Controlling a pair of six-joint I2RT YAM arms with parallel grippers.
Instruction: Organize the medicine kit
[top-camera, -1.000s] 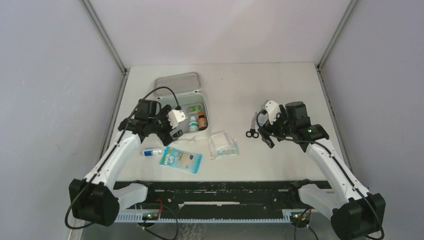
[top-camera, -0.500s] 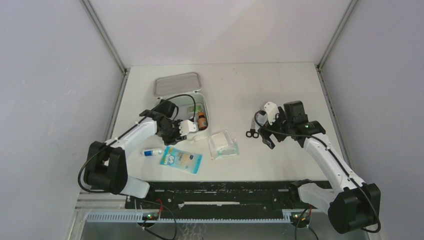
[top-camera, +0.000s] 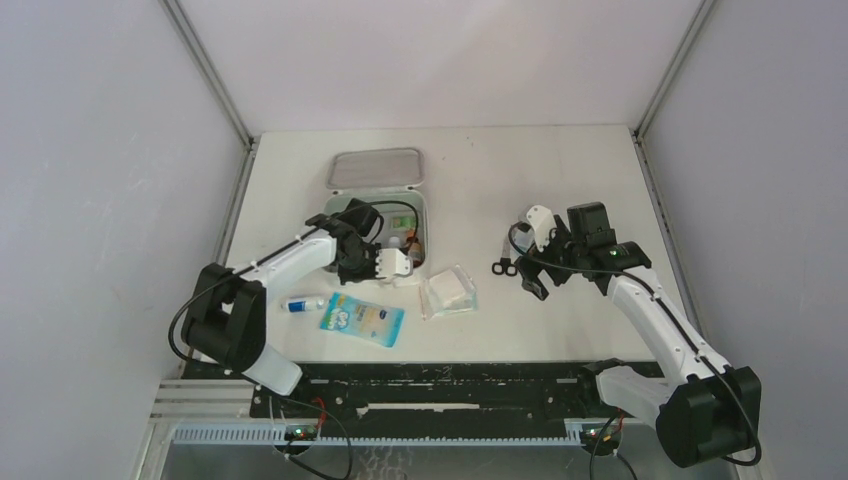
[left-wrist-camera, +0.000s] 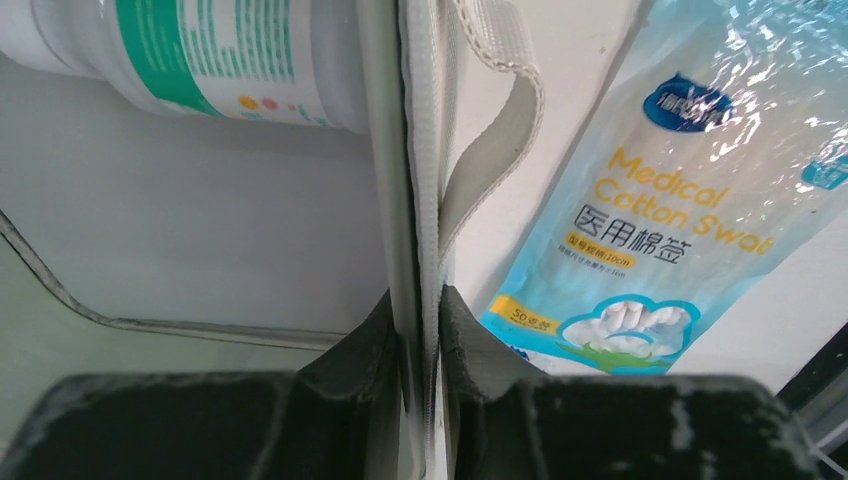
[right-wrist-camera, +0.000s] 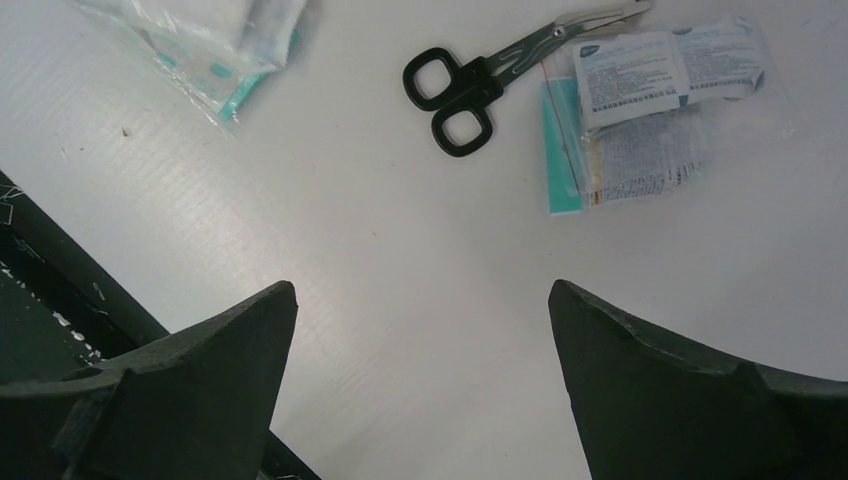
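Medicine kit (top-camera: 377, 170) front wall pinched by left tool (left-wrist-camera: 420, 300); right tool (right-wrist-camera: 420, 290) spread wide.

Black-handled scissors (right-wrist-camera: 465, 85) just beside sachets (right-wrist-camera: 640, 110); cotton swab packet (top-camera: 362, 320), small tube (top-camera: 303, 303), clear pouch (top-camera: 447, 291) on desk (top-camera: 500, 180).

White matte table (top-camera: 540, 170) under even, diffuse light, without hard shadows. Enclosed on three sides by plain pale grey panels: left wall (top-camera: 100, 150), back wall (top-camera: 430, 60), right wall (top-camera: 760, 150). Slanting aluminium posts (top-camera: 205, 70) at both rear corners. Black rail (top-camera: 430, 385) along the near edge; below it, white slotted cable duct (top-camera: 400, 433) with small green and red lights.
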